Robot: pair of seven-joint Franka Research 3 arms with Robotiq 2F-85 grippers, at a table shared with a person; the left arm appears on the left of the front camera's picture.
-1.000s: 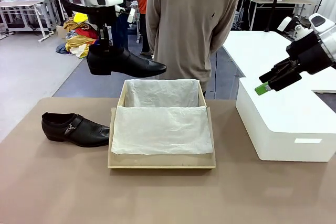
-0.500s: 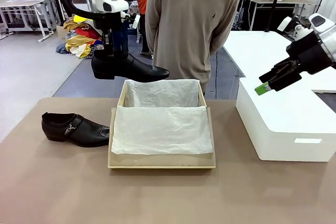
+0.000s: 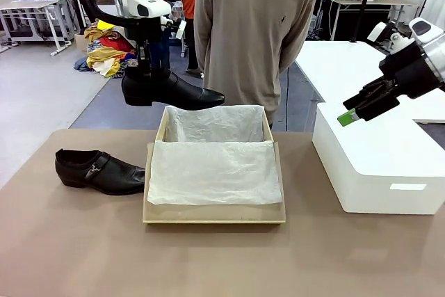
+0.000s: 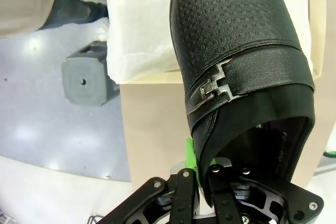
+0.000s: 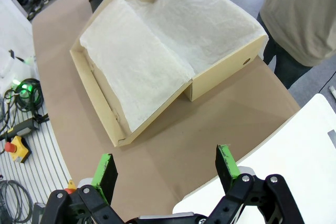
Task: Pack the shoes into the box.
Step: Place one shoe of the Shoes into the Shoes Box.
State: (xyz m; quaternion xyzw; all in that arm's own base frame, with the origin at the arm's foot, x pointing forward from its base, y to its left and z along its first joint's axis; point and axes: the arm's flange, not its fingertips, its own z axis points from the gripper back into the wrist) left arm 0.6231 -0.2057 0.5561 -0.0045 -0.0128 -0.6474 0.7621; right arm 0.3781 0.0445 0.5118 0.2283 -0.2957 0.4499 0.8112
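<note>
One glossy black shoe (image 3: 172, 90) hangs in the air over the far left corner of the box (image 3: 208, 214), toe pointing right. My left gripper (image 3: 144, 66) is shut on its heel collar. In the left wrist view the fingers (image 4: 190, 167) pinch the collar edge of that shoe (image 4: 236, 45), with the buckle strap facing me and white tissue (image 4: 137, 19) below. The second shoe (image 3: 101, 170) lies on the table left of the box. My right gripper (image 3: 349, 115) hovers open above the white box; its wrist view looks down on the brown box (image 5: 97, 88) between the open gripper (image 5: 166, 171).
A large white box (image 3: 375, 161) stands at the table's right side. A person in a beige sweater (image 3: 254, 33) stands at the far edge behind the shoebox. Bare table lies in front of the box.
The left arm has carried the held shoe a little to the right and slightly lower, toward the box's far left corner. The right arm has stayed still.
</note>
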